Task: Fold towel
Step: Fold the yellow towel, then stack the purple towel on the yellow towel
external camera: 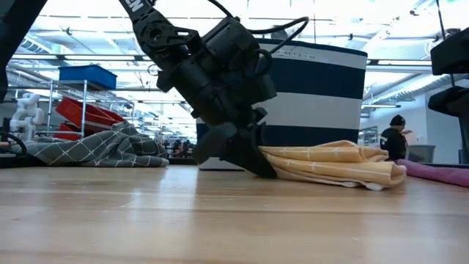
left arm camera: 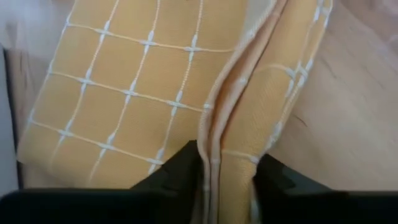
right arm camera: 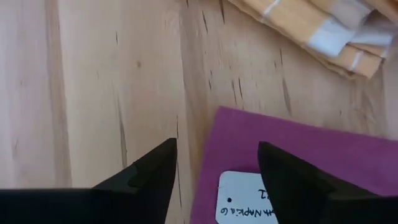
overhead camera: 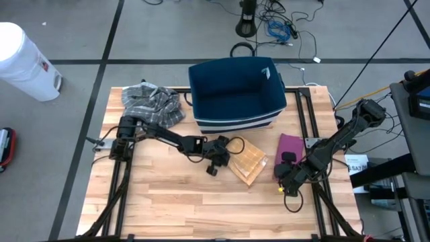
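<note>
A yellow towel with a white grid (overhead camera: 247, 161) lies folded on the wooden table, right of centre; it also shows in the low view (external camera: 337, 165). My left gripper (overhead camera: 225, 160) is at the towel's left end, low on the table, shut on its edge (left arm camera: 227, 180). My right gripper (overhead camera: 285, 176) is open and empty, hovering over the near end of a purple cloth (right arm camera: 298, 149) that lies flat beside the towel. The purple cloth's white label (right arm camera: 249, 196) shows between the right fingers. My left gripper pinches a folded edge of the yellow towel (left arm camera: 214, 146) between its two fingers; several layers stand up between them. The fingers (external camera: 245, 158) come from the table's left, slanting down. The rest of the towel lies on the table, slack.
A navy bin with white stripes (overhead camera: 235, 94) stands at the back centre. A crumpled grey checked towel (overhead camera: 151, 104) lies at the back left. The purple cloth (overhead camera: 291, 143) lies right of the yellow towel. The near half of the table (overhead camera: 188, 208) is bare wood.
</note>
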